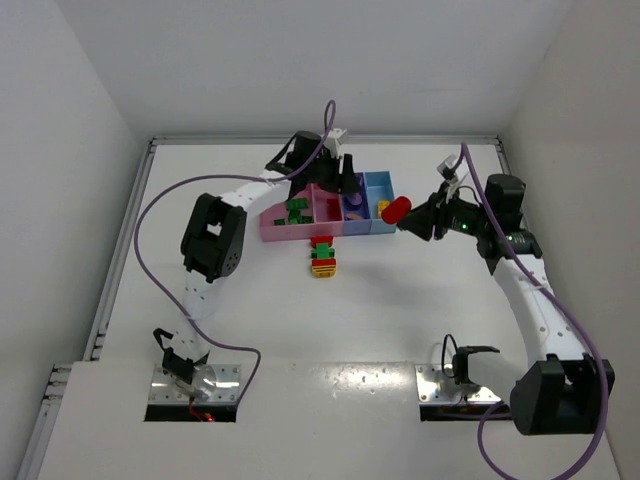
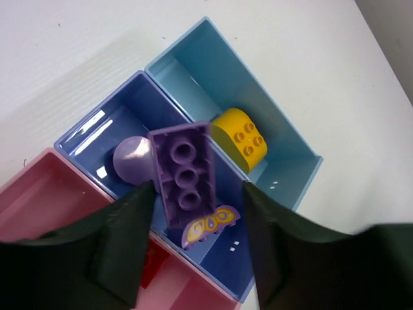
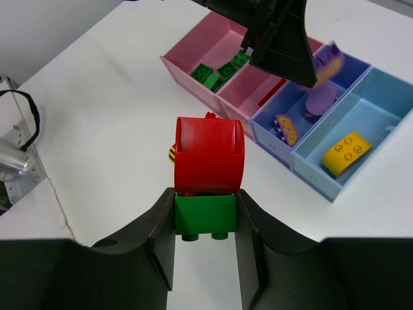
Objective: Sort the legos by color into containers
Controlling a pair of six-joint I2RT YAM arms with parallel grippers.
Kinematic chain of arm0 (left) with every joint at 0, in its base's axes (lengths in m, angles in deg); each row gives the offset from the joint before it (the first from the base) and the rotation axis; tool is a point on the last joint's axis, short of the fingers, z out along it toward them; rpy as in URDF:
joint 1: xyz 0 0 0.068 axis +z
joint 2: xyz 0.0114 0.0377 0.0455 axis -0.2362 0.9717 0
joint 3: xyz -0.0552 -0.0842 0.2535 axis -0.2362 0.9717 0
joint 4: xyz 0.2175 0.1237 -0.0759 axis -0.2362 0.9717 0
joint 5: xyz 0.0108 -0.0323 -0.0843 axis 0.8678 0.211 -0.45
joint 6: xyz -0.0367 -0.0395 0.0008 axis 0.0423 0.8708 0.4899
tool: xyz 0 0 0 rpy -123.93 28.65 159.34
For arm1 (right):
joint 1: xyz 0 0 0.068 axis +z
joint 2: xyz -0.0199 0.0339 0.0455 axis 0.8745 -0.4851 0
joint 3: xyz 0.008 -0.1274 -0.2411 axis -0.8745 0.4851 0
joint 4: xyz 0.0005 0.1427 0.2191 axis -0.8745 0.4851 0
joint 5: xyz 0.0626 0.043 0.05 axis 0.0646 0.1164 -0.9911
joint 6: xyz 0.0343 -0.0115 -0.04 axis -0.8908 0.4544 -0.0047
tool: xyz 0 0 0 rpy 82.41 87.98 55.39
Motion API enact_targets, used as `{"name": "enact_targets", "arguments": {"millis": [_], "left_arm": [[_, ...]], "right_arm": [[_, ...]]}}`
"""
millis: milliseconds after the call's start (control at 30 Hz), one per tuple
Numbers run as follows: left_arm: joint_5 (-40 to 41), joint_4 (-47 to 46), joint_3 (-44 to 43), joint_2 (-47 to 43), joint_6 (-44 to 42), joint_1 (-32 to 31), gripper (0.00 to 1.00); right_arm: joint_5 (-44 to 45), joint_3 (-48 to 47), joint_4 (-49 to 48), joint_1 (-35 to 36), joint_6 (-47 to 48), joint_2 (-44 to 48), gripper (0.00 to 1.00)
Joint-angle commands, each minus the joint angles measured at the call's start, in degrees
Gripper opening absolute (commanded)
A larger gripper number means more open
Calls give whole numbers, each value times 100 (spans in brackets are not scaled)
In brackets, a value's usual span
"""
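Observation:
My left gripper [image 2: 197,194] hangs open over the purple-blue bin [image 2: 255,242] of the containers. A purple lego [image 2: 184,171] sits tilted between its fingers, with a clear gap on the right side. Below it lie a purple dome [image 2: 132,161] and a purple butterfly piece [image 2: 210,226]. My right gripper [image 3: 205,206] is shut on a green lego [image 3: 205,215] with a red rounded lego [image 3: 210,155] stuck to it, held above the table right of the bins. A yellow lego [image 3: 346,154] lies in the light blue bin [image 3: 381,103]. Green legos [image 3: 219,71] lie in the wide pink bin [image 3: 213,35].
A clump of red, green and yellow legos [image 1: 323,257] stands on the table just in front of the bins. A red piece [image 3: 274,86] lies in the narrow pink bin [image 3: 248,90]. White walls close in the table at the back and sides.

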Motion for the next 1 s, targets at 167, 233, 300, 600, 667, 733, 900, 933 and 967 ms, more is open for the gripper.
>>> {"name": "enact_targets", "arguments": {"millis": [167, 233, 300, 600, 667, 733, 900, 933, 967], "left_arm": [[246, 36, -381, -181, 36, 39, 84], [-216, -200, -67, -610, 263, 231, 84], [-946, -769, 363, -1084, 448, 434, 83], [-4395, -616, 3264, -3984, -235, 936, 82], [-4238, -298, 3799, -4371, -482, 831, 82], [-3834, -298, 4100, -4888, -544, 830, 82], [-3499, -298, 4426, -5217, -544, 778, 83], [-3447, -298, 4426, -5217, -544, 717, 83], [-3446, -298, 4426, -5139, -544, 716, 83]], "right_arm": [[-399, -18, -320, -43, -114, -52, 0], [-495, -18, -320, -43, -114, -52, 0], [-777, -88, -320, 9, -61, -113, 0], [-3035, -1063, 611, 491, 834, -1773, 0], [-3185, -1308, 1058, 624, 1080, -2099, 0], [-3343, -1476, 1531, 835, 1413, -2248, 0], [-3239, -1969, 1868, 1335, 1529, -2539, 0], [-3177, -2082, 1921, 1406, 1529, -2539, 0], [-3107, -2136, 1921, 1468, 1529, -2539, 0]]}}
